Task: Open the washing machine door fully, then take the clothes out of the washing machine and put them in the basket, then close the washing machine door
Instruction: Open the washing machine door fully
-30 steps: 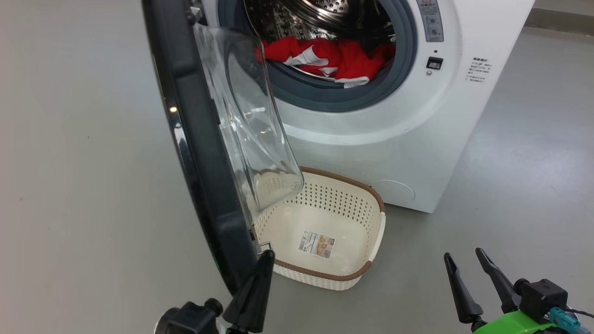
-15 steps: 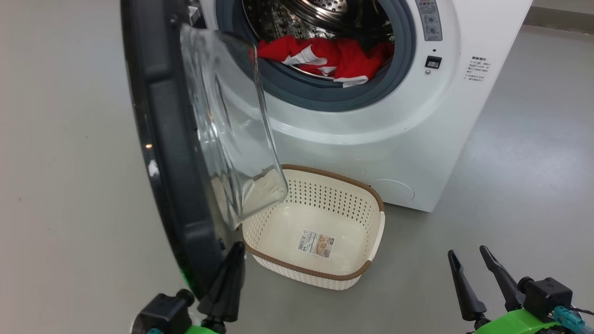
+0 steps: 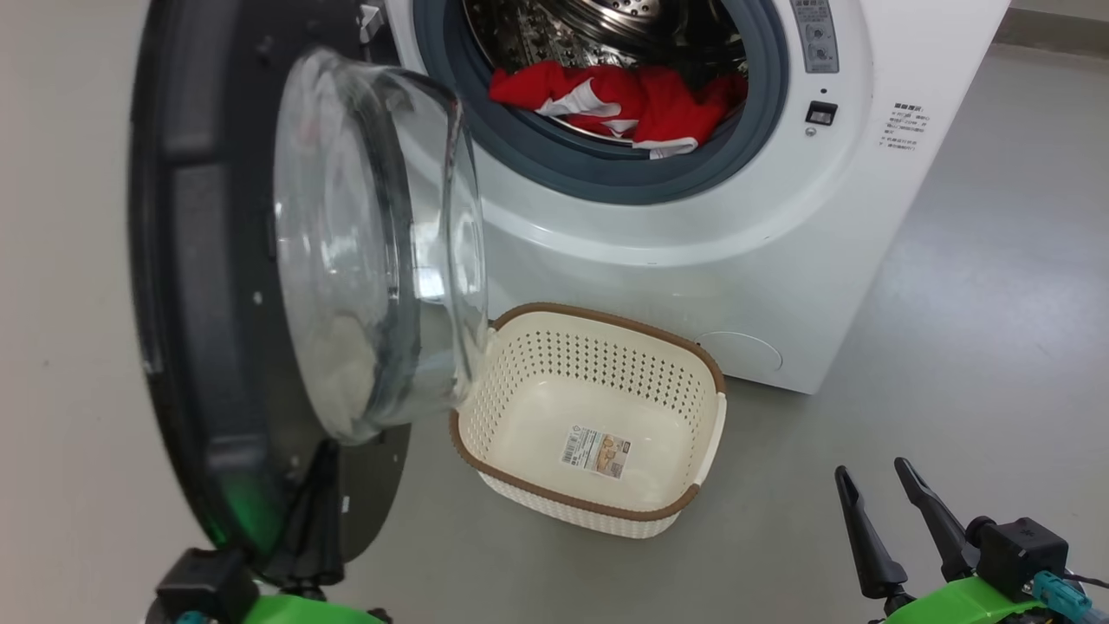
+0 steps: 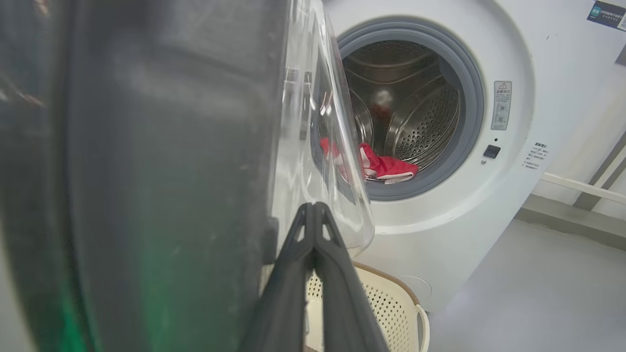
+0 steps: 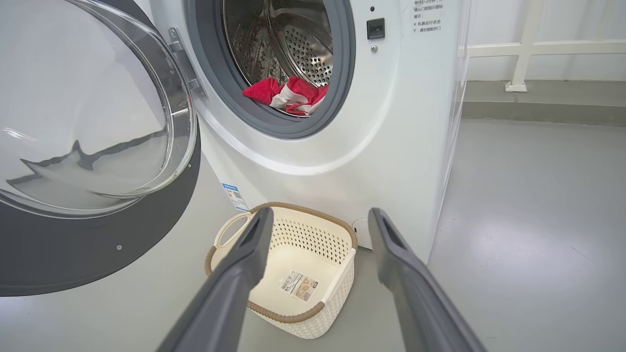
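Note:
The white washing machine (image 3: 710, 260) stands at the top, its steel drum exposed. The washing machine door (image 3: 199, 286), black-rimmed with a clear glass bowl (image 3: 372, 251), is swung far out to the left. Red clothes (image 3: 641, 100) with white trim lie at the drum's front lip, also seen as clothes (image 5: 288, 93) and clothes (image 4: 386, 166). The cream basket (image 3: 598, 318) sits empty on the floor below the opening. My left gripper (image 3: 325, 459) is shut, fingers against the door's lower inner face; in the wrist view the left gripper (image 4: 310, 208) rests beside the bowl. My right gripper (image 3: 884, 494) stands open, empty, right of the basket (image 5: 337, 230).
Grey floor (image 3: 979, 347) stretches to the right of the machine. A white rail and low wall ledge (image 5: 518, 63) run behind it. The door's black rim (image 5: 98, 254) hangs low on the basket's left side.
The door has swung much further open to the left, and my shut left gripper has moved left with it. The right gripper has stayed put.

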Tool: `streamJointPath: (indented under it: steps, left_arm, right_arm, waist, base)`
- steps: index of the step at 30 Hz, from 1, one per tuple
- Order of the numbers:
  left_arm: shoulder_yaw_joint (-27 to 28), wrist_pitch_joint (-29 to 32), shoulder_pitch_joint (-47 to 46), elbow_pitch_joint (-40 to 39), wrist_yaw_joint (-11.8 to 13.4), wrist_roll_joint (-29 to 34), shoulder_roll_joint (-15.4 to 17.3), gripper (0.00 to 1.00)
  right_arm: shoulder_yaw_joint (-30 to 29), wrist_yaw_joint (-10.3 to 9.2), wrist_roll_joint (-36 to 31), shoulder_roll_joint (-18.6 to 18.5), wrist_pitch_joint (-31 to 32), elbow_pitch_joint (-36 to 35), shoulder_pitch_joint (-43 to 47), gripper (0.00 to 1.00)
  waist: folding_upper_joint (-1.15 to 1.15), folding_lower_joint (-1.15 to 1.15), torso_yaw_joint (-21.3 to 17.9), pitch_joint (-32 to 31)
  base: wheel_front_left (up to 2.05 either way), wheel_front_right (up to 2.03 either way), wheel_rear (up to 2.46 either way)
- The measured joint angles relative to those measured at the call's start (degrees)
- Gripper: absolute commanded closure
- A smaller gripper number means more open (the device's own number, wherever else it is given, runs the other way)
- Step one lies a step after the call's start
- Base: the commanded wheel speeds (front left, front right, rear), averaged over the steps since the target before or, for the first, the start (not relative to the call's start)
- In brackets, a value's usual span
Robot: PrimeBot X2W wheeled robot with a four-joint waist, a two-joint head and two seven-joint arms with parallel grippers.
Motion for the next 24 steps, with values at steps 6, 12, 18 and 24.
streamJointPath:
  steps: [6,12,18,24]
  left_arm:
    - [6.6,0.0,-0.1,0.9,-0.1,1.8,-0.1,1.00]
    - [13.3,0.0,-1.5,2.3,-1.7,2.1,-0.6,1.00]
    - [19.9,0.0,-4.2,4.1,-3.5,4.6,-1.1,1.00]
    - [26.3,0.0,-7.7,6.0,-4.6,6.3,-1.1,1.00]
  right_arm:
    - [0.5,0.01,0.0,0.0,0.0,0.0,0.0,0.00]
    - [0.8,0.00,0.0,0.0,0.0,-0.1,-0.1,0.00]
    - [1.0,0.00,0.0,-0.2,0.0,-0.3,-0.4,0.00]
    - [1.0,0.00,0.0,-0.5,0.0,-0.5,-1.4,0.00]
  waist:
    - [0.00,0.00,-0.4,0.4]
    - [0.00,0.00,-0.8,1.2]
    - [0.00,0.00,-1.4,2.2]
    - [0.00,0.00,-1.8,3.3]
  base:
    - [0.00,0.00,0.00]
    - [0.00,0.00,0.00]
    - [0.00,0.00,0.00]
    - [0.00,0.00,0.00]
